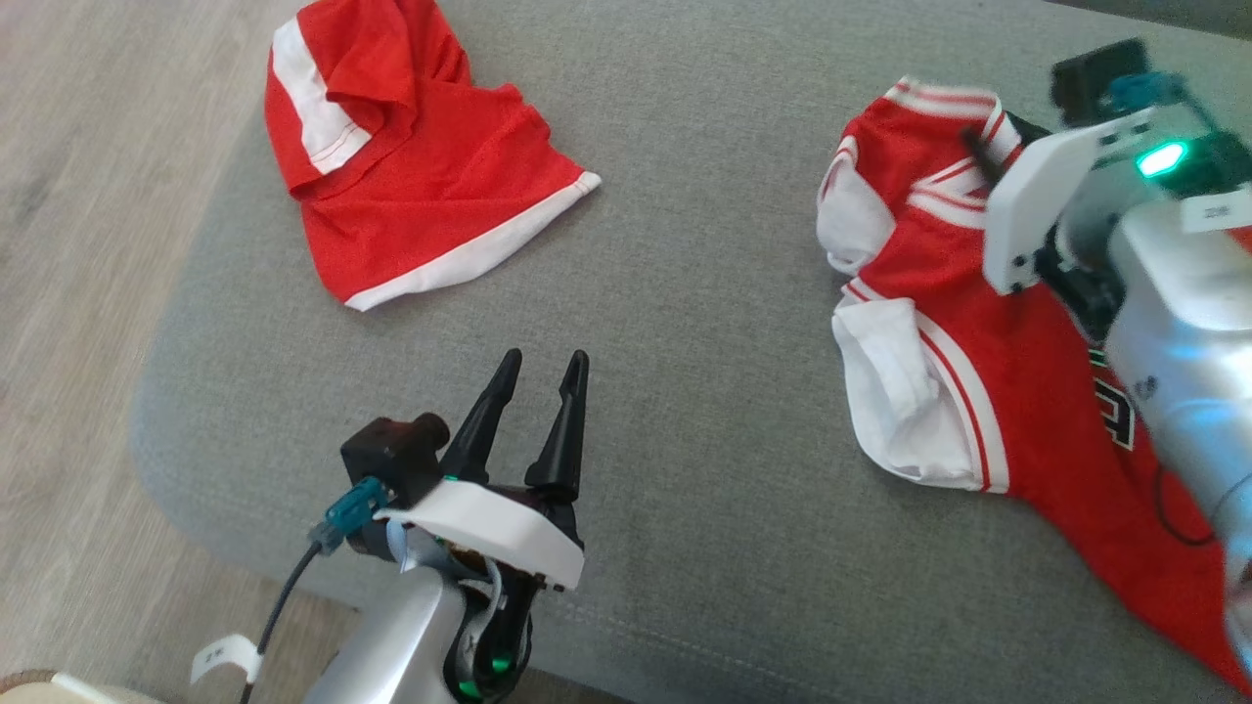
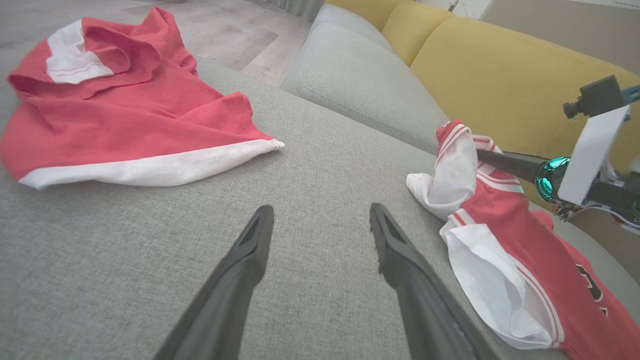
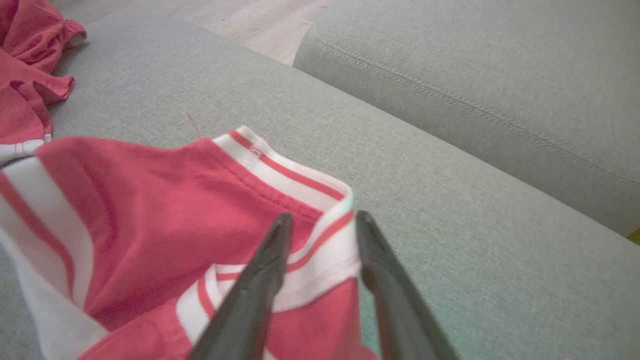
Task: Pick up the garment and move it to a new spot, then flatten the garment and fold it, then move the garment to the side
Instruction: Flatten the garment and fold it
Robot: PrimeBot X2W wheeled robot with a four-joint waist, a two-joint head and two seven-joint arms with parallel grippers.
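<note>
The garment, a red jersey with white and red striped trim, lies crumpled on the right of the grey sofa seat. My right gripper is at its collar end. In the right wrist view its fingers stand partly apart with the striped trim of the garment between them; whether they pinch it is unclear. The left wrist view shows that end of the garment raised against a right finger. My left gripper hovers open over bare seat, holding nothing.
A second red garment with white bands lies crumpled at the seat's far left. A grey cushion and the yellow backrest border the far side. Wooden floor lies beyond the seat's left edge.
</note>
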